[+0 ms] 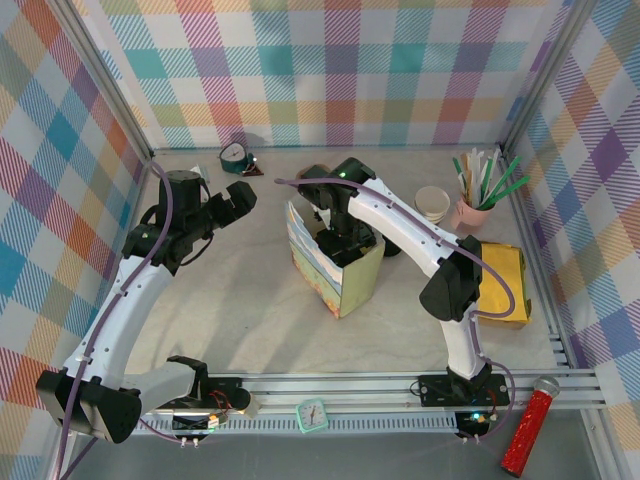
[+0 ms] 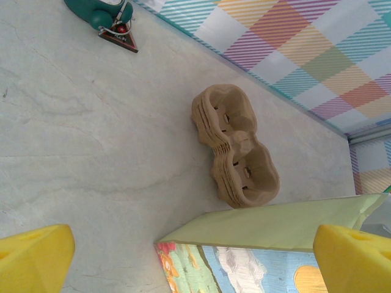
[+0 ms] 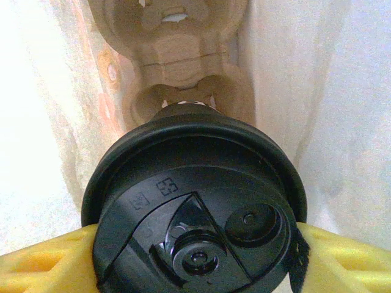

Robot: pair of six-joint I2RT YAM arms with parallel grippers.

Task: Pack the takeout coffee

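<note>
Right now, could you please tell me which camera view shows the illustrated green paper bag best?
The top external view: the green-sided, picture-printed paper bag stands upright there, two outer faces visible. The left wrist view catches only part of it; the right wrist view looks at its pale inner walls around the black-lidded coffee cup.

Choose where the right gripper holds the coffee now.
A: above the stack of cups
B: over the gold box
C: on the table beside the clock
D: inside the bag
D: in the right wrist view the right gripper clamps the coffee at its black lid, the pale walls of the bag rise on both sides, and a carrier lies beyond the cup.
</note>
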